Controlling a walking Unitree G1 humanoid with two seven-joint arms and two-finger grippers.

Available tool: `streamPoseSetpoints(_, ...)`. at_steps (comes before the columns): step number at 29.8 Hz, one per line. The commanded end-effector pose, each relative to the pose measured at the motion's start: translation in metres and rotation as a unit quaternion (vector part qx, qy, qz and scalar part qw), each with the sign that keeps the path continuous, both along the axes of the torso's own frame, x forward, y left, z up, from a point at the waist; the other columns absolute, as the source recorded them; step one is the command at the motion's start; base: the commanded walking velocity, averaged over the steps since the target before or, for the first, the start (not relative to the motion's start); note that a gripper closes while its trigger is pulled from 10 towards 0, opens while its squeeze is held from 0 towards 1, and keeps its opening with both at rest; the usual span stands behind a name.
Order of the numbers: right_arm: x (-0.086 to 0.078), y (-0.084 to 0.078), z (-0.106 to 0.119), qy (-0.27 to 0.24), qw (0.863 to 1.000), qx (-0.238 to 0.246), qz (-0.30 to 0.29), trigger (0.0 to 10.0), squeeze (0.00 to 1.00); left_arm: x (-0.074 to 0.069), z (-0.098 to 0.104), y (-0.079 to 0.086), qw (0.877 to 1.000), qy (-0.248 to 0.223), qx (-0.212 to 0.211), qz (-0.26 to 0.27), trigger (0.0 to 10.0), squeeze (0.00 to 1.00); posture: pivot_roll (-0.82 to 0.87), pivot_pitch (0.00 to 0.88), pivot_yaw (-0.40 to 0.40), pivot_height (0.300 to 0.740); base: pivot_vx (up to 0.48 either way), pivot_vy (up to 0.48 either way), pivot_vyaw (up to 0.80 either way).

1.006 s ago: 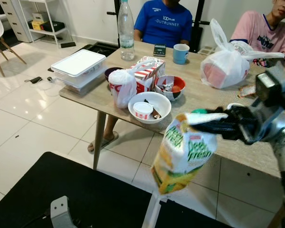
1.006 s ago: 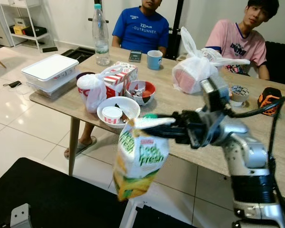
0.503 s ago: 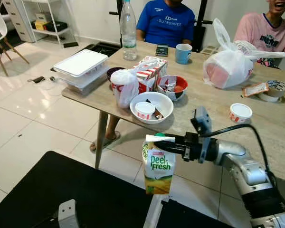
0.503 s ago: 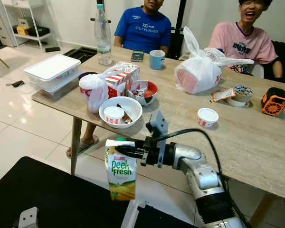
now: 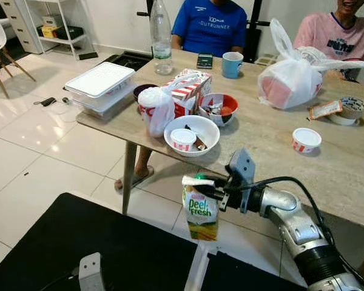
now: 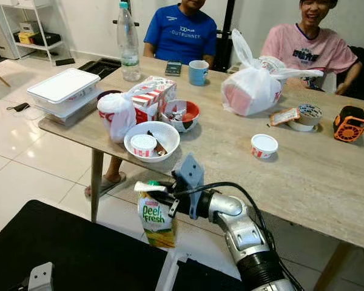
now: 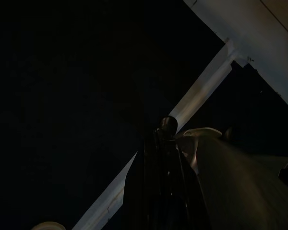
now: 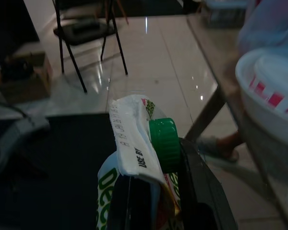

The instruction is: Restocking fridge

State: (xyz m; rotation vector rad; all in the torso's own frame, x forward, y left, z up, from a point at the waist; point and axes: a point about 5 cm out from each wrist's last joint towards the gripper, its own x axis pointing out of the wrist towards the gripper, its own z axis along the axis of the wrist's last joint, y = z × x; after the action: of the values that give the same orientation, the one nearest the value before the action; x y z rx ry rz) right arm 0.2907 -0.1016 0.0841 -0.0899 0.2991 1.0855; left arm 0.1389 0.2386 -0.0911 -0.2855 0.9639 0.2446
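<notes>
A Peel Fresh juice carton point(image 5: 200, 209) with a green cap point(image 8: 163, 144) hangs upright in the air just in front of the table's near edge. My right gripper point(image 5: 205, 185) is shut on its folded top seam, with the silver arm point(image 5: 288, 213) reaching in from the right. The carton point(image 6: 156, 213) is yellow and green at its base. My left arm hangs idle, and the left wrist view is very dark, with one black finger point(image 7: 156, 184) barely made out.
The wooden table point(image 5: 273, 142) carries a white bowl point(image 5: 192, 134), a red bowl point(image 5: 218, 109), fast-food boxes, a lidded container point(image 5: 101, 85), a water bottle point(image 5: 161, 37), a blue mug point(image 5: 232, 65) and a white plastic bag point(image 5: 289, 82). Two people sit behind it. A black surface point(image 5: 103, 242) lies below the carton.
The right arm has lowered and moved the carton away from me; it hangs upright and smaller in view, where a second ago it was tilted and close to the camera.
</notes>
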Motion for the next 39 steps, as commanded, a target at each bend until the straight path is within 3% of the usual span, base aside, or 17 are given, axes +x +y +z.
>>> streamPoseSetpoints(1, -0.005, -0.003, -0.02, 0.016, 0.999, -0.032, -0.009, 10.0, 0.0, -0.004, -0.003, -0.003, 1.0, 0.011, -0.002, -0.003, 10.0, 0.0, -0.02, 0.034, 0.008, 0.74, 0.0, 0.0, 0.0)
streamPoseSetpoints(6, -0.009, -0.005, -0.031, 0.026, 0.998, -0.048, -0.017, 10.0, 0.0, -0.006, -0.003, -0.003, 1.0, 0.014, 0.0, -0.004, 10.0, 0.0, -0.02, 0.033, 0.009, 0.74, 0.0, 0.0, 0.0)
streamPoseSetpoints(9, -0.007, -0.011, -0.045, 0.03, 0.995, -0.076, -0.053, 10.0, 0.0, -0.01, -0.004, -0.003, 1.0, 0.021, 0.001, -0.006, 10.0, 0.0, -0.02, 0.027, 0.009, 0.74, 0.0, 0.0, 0.0)
streamPoseSetpoints(10, -0.009, -0.023, -0.066, 0.046, 0.986, -0.124, -0.103, 10.0, 0.0, -0.011, -0.005, -0.003, 1.0, 0.023, 0.002, -0.004, 10.0, 0.0, -0.02, 0.029, 0.007, 0.74, 0.0, 0.0, 0.0)
streamPoseSetpoints(13, -0.012, -0.03, -0.076, 0.058, 0.98, -0.143, -0.124, 10.0, 0.0, -0.011, -0.005, -0.003, 1.0, 0.023, 0.001, -0.004, 10.0, 0.0, -0.02, 0.029, 0.007, 0.74, 0.0, 0.0, 0.0)
streamPoseSetpoints(17, -0.031, -0.062, -0.107, 0.107, 0.95, -0.2, -0.214, 10.0, 0.0, -0.013, -0.006, -0.005, 1.0, 0.026, 0.001, -0.002, 10.0, 0.0, -0.02, 0.021, 0.005, 0.74, 0.0, 0.0, 0.0)
streamPoseSetpoints(21, -0.041, -0.075, -0.118, 0.122, 0.935, -0.221, -0.251, 10.0, 0.0, -0.014, -0.007, -0.006, 1.0, 0.029, 0.002, -0.005, 10.0, 0.0, -0.01, 0.018, 0.005, 0.74, 0.0, 0.0, 0.0)
streamPoseSetpoints(23, -0.054, -0.09, -0.128, 0.136, 0.917, -0.242, -0.287, 10.0, 0.0, -0.016, -0.007, -0.005, 0.999, 0.033, 0.004, -0.004, 10.0, 0.0, -0.01, 0.006, 0.002, 0.74, 0.0, 0.0, 0.0)
streamPoseSetpoints(27, -0.063, -0.1, -0.135, 0.143, 0.903, -0.26, -0.311, 10.0, 0.0, -0.018, -0.008, -0.005, 0.999, 0.035, 0.006, -0.005, 10.0, 0.0, -0.01, 0.0, -0.001, 0.74, 0.0, 0.0, 0.0)
streamPoseSetpoints(29, -0.074, -0.11, -0.142, 0.155, 0.883, -0.279, -0.344, 10.0, 0.0, -0.018, -0.008, -0.004, 0.999, 0.037, 0.01, -0.005, 10.0, 0.0, -0.01, 0.0, -0.002, 0.74, 0.0, 0.0, 0.0)
streamPoseSetpoints(30, -0.074, -0.11, -0.142, 0.155, 0.883, -0.279, -0.344, 10.0, 0.0, -0.018, -0.008, -0.004, 0.999, 0.037, 0.01, -0.005, 10.0, 0.0, -0.01, 0.0, -0.002, 0.74, 0.0, 0.0, 0.0)
streamPoseSetpoints(32, -0.086, -0.12, -0.148, 0.176, 0.862, -0.288, -0.379, 10.0, 0.0, -0.017, -0.007, -0.003, 0.999, 0.037, 0.013, -0.005, 10.0, 0.0, -0.01, 0.0, -0.003, 0.74, 0.0, 0.0, 0.0)
streamPoseSetpoints(33, -0.086, -0.12, -0.148, 0.176, 0.862, -0.288, -0.379, 10.0, 0.0, -0.017, -0.007, -0.003, 0.999, 0.037, 0.013, -0.005, 10.0, 0.0, -0.01, 0.0, -0.003, 0.74, 0.0, 0.0, 0.0)
streamPoseSetpoints(34, -0.094, -0.126, -0.152, 0.191, 0.849, -0.292, -0.398, 10.0, 0.0, -0.017, -0.007, -0.003, 0.999, 0.037, 0.014, -0.005, 10.0, 0.0, -0.01, 0.0, -0.004, 0.74, 0.0, 0.0, 0.0)
streamPoseSetpoints(35, -0.094, -0.126, -0.152, 0.191, 0.849, -0.292, -0.398, 10.0, 0.0, -0.017, -0.007, -0.003, 0.999, 0.037, 0.014, -0.005, 10.0, 0.0, -0.01, 0.0, -0.004, 0.74, 0.0, 0.0, 0.0)
streamPoseSetpoints(38, -0.116, -0.138, -0.162, 0.241, 0.809, -0.297, -0.447, 10.0, 0.0, -0.015, -0.007, -0.003, 0.999, 0.036, 0.016, -0.001, 10.0, 0.0, -0.01, 0.0, -0.003, 0.74, 0.0, 0.0, -0.46)
streamPoseSetpoints(39, -0.116, -0.138, -0.162, 0.241, 0.809, -0.297, -0.447, 10.0, 0.0, -0.015, -0.007, -0.003, 0.999, 0.036, 0.016, -0.001, 10.0, 0.0, -0.01, 0.0, -0.003, 0.74, 0.0, 0.0, -0.77)
